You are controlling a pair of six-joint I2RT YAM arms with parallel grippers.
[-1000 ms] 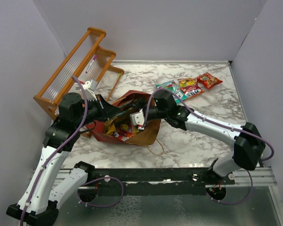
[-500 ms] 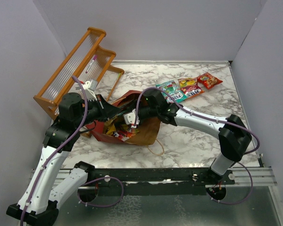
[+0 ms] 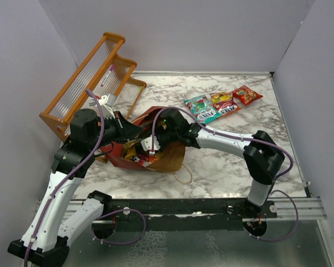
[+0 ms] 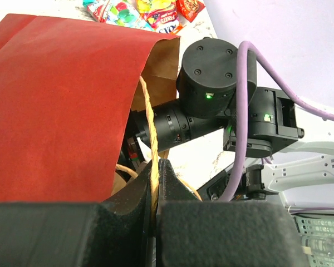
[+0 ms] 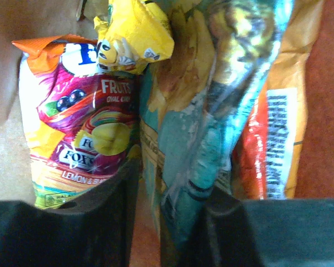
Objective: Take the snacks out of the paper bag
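The red paper bag lies on its side, mouth to the right, brown inside. My left gripper is shut on its twine handle, holding the mouth up. My right gripper is deep inside the bag. Its jaws stand open either side of a teal packet, which touches the right finger with a gap at the left one. Beside it sit a Fox's fruits packet, a yellow packet and the orange chip bag.
Three snack packets lie on the marble table at the back right: teal, yellow-red and red. A wooden rack leans against the left wall, close behind my left arm.
My right arm has pushed further left into the bag and its jaws have narrowed around the teal packet. The left arm has held still with the handle.
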